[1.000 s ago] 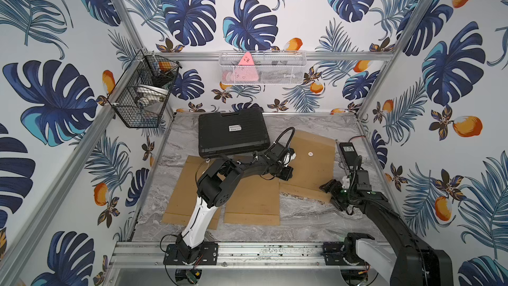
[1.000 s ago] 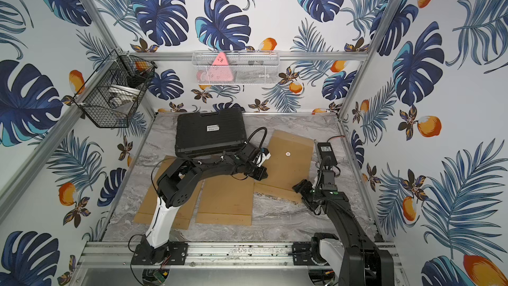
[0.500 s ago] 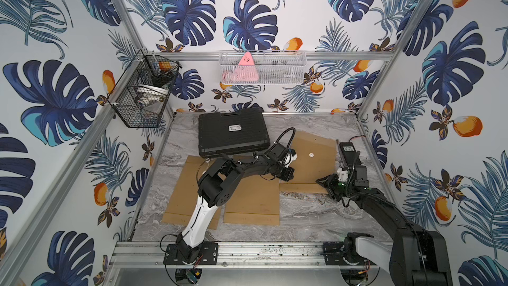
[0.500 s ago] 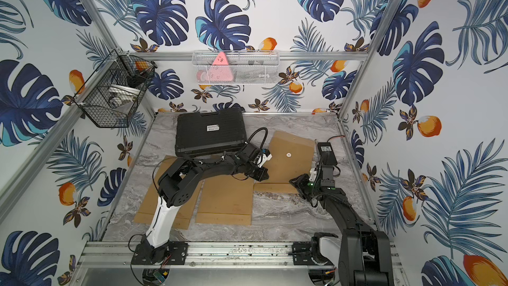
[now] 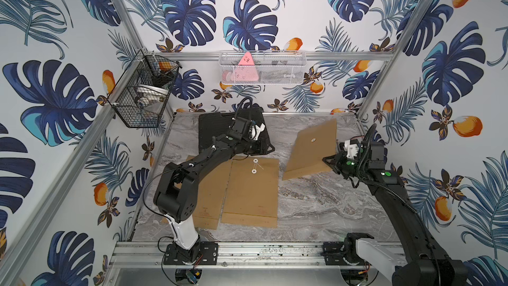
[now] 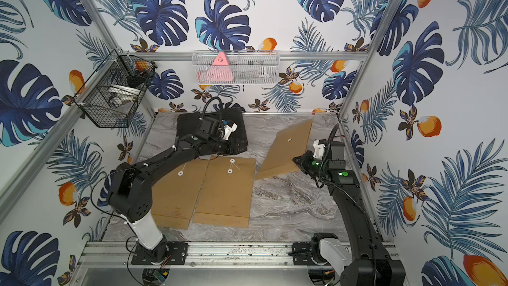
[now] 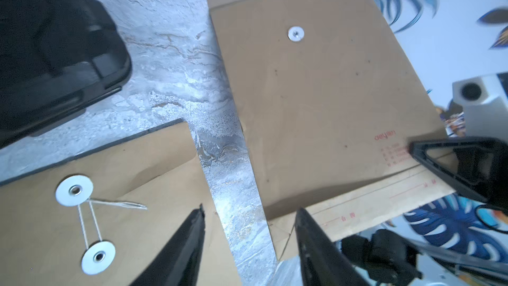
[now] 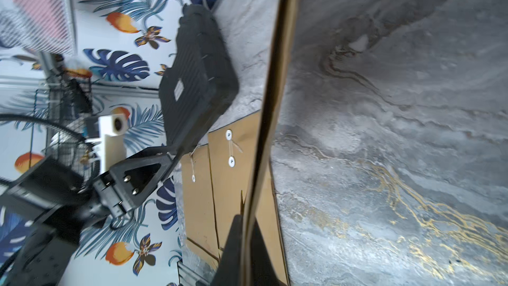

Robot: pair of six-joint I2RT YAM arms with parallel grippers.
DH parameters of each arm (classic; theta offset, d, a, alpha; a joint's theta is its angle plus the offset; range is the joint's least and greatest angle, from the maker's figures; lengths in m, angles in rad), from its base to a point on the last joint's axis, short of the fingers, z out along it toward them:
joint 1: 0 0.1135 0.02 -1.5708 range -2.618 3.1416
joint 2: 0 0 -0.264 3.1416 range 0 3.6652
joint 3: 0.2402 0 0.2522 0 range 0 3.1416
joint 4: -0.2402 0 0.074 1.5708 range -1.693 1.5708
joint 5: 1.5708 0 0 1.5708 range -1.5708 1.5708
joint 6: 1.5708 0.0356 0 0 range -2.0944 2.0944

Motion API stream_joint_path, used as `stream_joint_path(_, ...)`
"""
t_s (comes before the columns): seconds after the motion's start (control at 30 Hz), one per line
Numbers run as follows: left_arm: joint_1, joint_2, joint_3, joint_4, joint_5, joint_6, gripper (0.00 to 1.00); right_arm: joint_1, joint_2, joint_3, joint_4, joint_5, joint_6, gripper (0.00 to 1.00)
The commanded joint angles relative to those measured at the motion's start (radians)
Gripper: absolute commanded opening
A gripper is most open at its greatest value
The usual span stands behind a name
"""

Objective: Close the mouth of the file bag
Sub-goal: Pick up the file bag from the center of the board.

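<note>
Clamping your right end effector (image 5: 329, 160) on the file bag's (image 5: 310, 148) edge, you hold it tilted at the tabletop's (image 5: 316, 204) right, likely to reach its mouth; your left end effector (image 7: 251, 209) hangs open.

Both top views are bright and evenly lit, with only soft, faint shadows on the marble tabletop (image 5: 316, 202) and wide-angle stretch toward the edges, while the wrist views are softer, the black case (image 7: 55, 50) and wallpaper (image 7: 453, 37) smeared by blur, pale glare on the stone.
</note>
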Motion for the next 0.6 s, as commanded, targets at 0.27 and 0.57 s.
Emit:
stream_joint_path(0.27,0.030,0.052,-0.378,1.273,0.231,-1.022,0.82,0.202,-0.061,0.170,0.087,-0.169,-0.121,0.00)
stream_joint_path(0.57,0.054,0.023,-0.399,1.491,0.159,-1.155,0.79,0.215,-0.098,0.083,0.236,-0.237,-0.013,0.00)
